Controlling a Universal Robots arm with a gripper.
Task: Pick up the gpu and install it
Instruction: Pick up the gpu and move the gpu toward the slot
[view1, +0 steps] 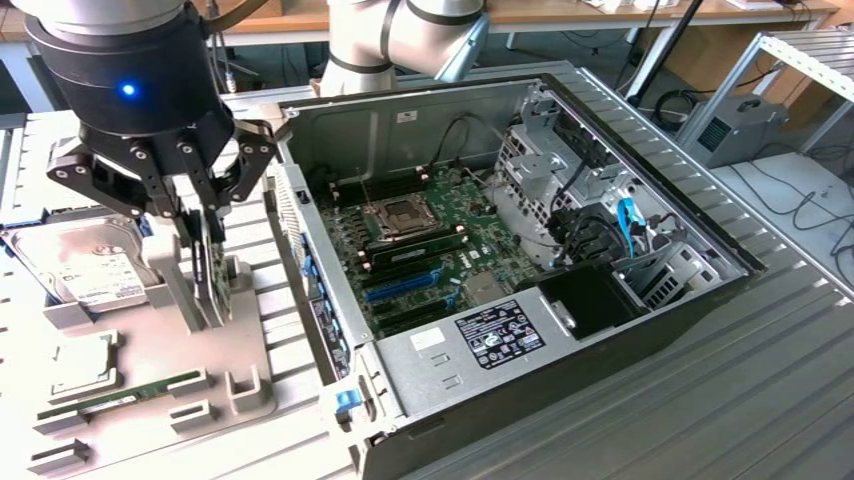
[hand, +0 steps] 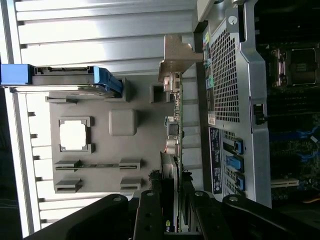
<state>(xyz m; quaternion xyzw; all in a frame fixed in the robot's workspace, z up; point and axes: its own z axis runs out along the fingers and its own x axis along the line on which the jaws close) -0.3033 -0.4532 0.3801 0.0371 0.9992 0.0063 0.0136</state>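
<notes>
Computer case (view1: 427, 352) open on top: blue slots (view1: 400, 287) inside reachable from above. Drive cage (view1: 534, 170) and blue cables (view1: 627, 225) crowd the case's interior. Just outside the case wall: upright gpu (view1: 210, 272), claw (view1: 203, 250) clamped on it.

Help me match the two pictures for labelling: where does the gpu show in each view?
Exterior view: the gpu stands on edge in the grey holder, toward the exterior view's left, beside the open computer case.
Wrist view: the gpu shows edge-on, running between the grey holder and the computer case.
Shared landmark: the computer case alongside the card.
</notes>
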